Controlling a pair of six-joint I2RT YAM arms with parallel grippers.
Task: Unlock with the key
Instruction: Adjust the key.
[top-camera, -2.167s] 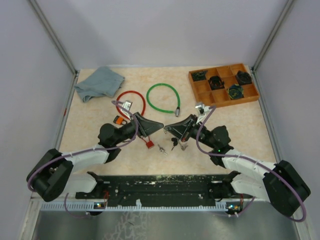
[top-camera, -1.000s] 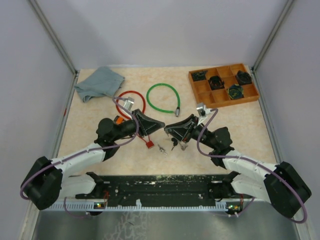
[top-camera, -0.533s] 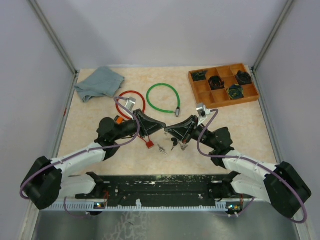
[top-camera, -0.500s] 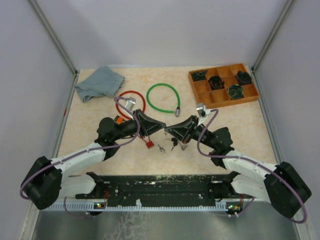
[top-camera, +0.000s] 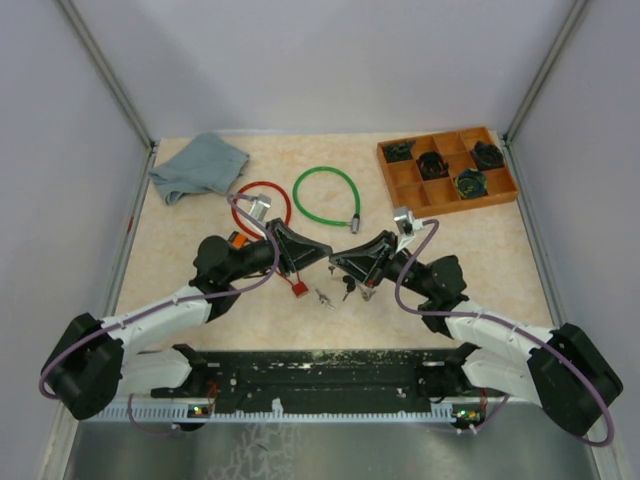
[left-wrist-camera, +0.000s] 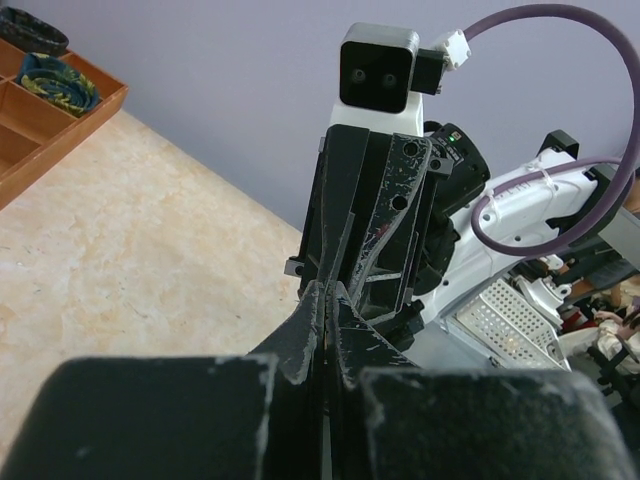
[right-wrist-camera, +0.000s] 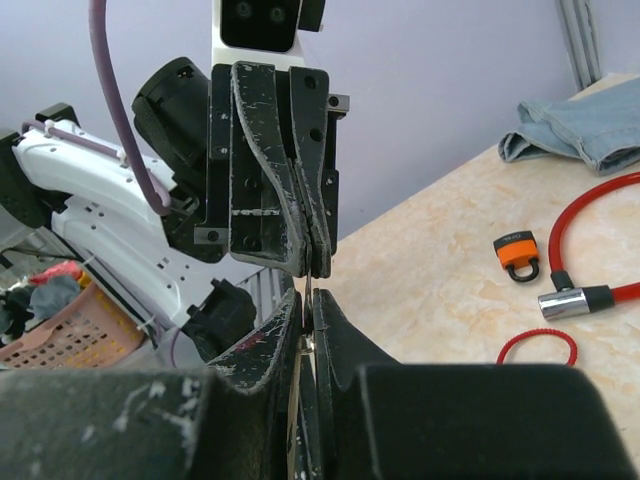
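My right gripper (right-wrist-camera: 308, 300) clenches a thin key (right-wrist-camera: 308, 288), facing my left gripper (left-wrist-camera: 325, 300), clenched on the key's other end; the orange padlock (right-wrist-camera: 517, 255) lies behind my left jaws, the wooden tray (top-camera: 450, 202) beyond my right jaws holds dark coils (top-camera: 469, 184)

No text, brand or number could be read anywhere; the orange padlock (right-wrist-camera: 517, 253), right of centre in the right wrist view, bore a mark too small to read.

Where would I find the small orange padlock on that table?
Start at the blue-grey cloth in the far left corner; just nearer lies a red cable lock. The orange padlock sits beside that loop's near-left edge, the only blocky orange piece among thin rings.
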